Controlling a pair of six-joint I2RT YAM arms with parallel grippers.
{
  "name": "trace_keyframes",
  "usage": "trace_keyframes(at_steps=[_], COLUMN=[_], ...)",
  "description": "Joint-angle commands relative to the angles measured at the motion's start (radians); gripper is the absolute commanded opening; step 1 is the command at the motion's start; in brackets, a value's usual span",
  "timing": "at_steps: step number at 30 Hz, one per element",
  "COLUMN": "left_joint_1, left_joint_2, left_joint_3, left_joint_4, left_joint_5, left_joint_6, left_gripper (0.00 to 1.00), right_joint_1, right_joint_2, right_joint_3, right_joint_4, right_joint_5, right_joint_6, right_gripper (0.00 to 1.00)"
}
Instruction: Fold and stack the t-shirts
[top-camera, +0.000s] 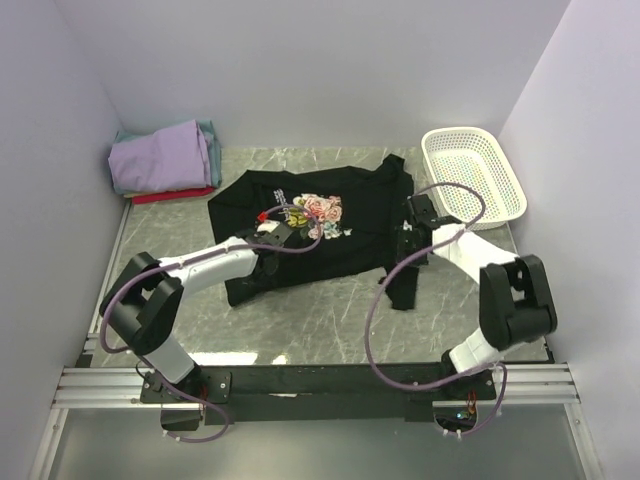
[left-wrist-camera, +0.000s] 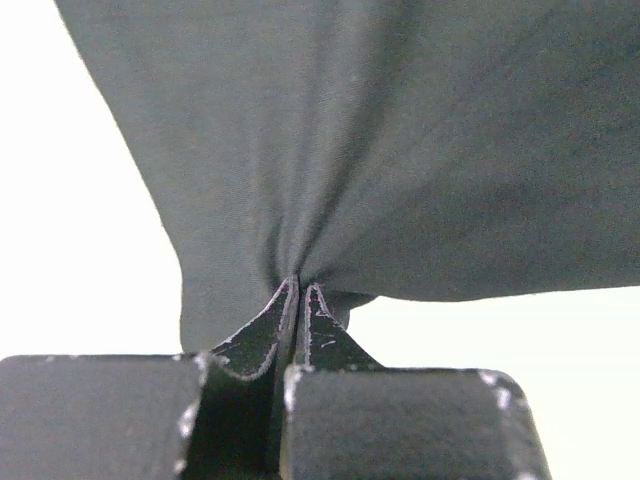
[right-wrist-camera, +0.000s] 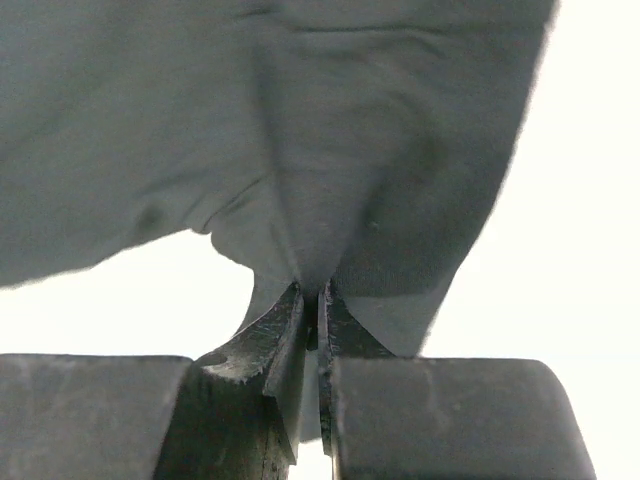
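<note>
Top view: the black shirt (top-camera: 340, 255), soft and rumpled with its rose print up, lies on the grey marbled desk (top-camera: 300, 325), just left of the white mesh basket (top-camera: 475, 172). The left hand (top-camera: 280, 220) grips the cloth on the side away from the basket. The right hand (top-camera: 410, 215) grips the edge nearest the basket. Folded shirts (top-camera: 165, 160), lavender on top, sit far left of the basket.

Left wrist: the left hand (left-wrist-camera: 300, 292) is clenched on a gathered fold, with creases fanning from its tips.

Right wrist: the right hand (right-wrist-camera: 318, 298) is clamped on a puckered matte edge.
</note>
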Motion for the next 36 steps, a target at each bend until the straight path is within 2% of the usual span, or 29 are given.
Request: trace_keyframes(at_steps=[1,6,9,12,13,15,18,19,21,22,24,25,26,27,31,34,36], left_joint_1=[-0.001,-0.003,-0.001,-0.001,0.001,0.001,0.001,-0.001,0.002,0.002,0.002,0.001,0.002,0.002,0.001,0.001,0.002], left_joint_2=[-0.088,-0.174,-0.264,-0.347,-0.384,-0.402,-0.433,-0.442,-0.436,-0.418,-0.398,-0.386,-0.378,-0.36,-0.288,-0.232,-0.2], left_joint_3=[0.128,0.246,0.283,0.272,0.272,0.272,0.258,0.248,0.214,0.212,0.215,0.221,0.238,0.247,0.274,0.261,0.244], left_joint_4=[-0.289,-0.465,-0.566,-0.619,-0.62,-0.646,-0.657,-0.657,-0.657,-0.656,-0.659,-0.659,-0.659,-0.656,-0.584,-0.471,-0.397], left_joint_5=[-0.088,-0.018,-0.007,0.083,0.147,0.16,0.182,0.189,0.202,0.197,0.167,0.141,0.112,0.064,0.021,-0.019,-0.019], left_joint_6=[-0.042,-0.018,-0.016,0.021,0.031,0.015,-0.007,-0.012,-0.024,-0.036,-0.047,-0.062,-0.073,-0.088,-0.078,-0.064,-0.036], left_gripper=[0.01,0.01,0.01,0.05,0.1,0.16,0.23,0.33,0.38,0.4,0.4,0.41,0.43,0.44,0.46,0.46,0.48], right_joint_1=[0.085,0.183,0.222,0.281,0.298,0.331,0.39,0.4,0.411,0.427,0.44,0.444,0.443,0.443,0.441,0.423,0.363], right_joint_2=[-0.145,-0.294,-0.374,-0.43,-0.447,-0.478,-0.535,-0.548,-0.581,-0.59,-0.622,-0.65,-0.662,-0.668,-0.655,-0.624,-0.59], right_joint_3=[0.003,-0.023,-0.037,-0.054,-0.063,-0.068,-0.083,-0.089,-0.104,-0.105,-0.086,-0.077,-0.051,-0.034,0.032,0.015,-0.005], right_joint_4=[-0.056,-0.128,-0.176,-0.219,-0.213,-0.211,-0.231,-0.243,-0.28,-0.297,-0.349,-0.372,-0.384,-0.403,-0.418,-0.333,-0.209], right_joint_5=[-0.115,-0.225,-0.247,-0.264,-0.305,-0.343,-0.314,-0.302,-0.261,-0.227,-0.106,-0.065,-0.019,0.102,0.302,0.389,0.379], right_joint_6=[-0.004,0.008,0.014,0.025,0.031,0.075,0.143,0.16,0.209,0.23,0.29,0.302,0.331,0.342,0.365,0.338,0.297], right_gripper=[0.1,0.1,0.11,0.11,0.11,0.11,0.11,0.11,0.12,0.22,0.24,0.28,0.39,0.46,0.63,0.68,0.68])
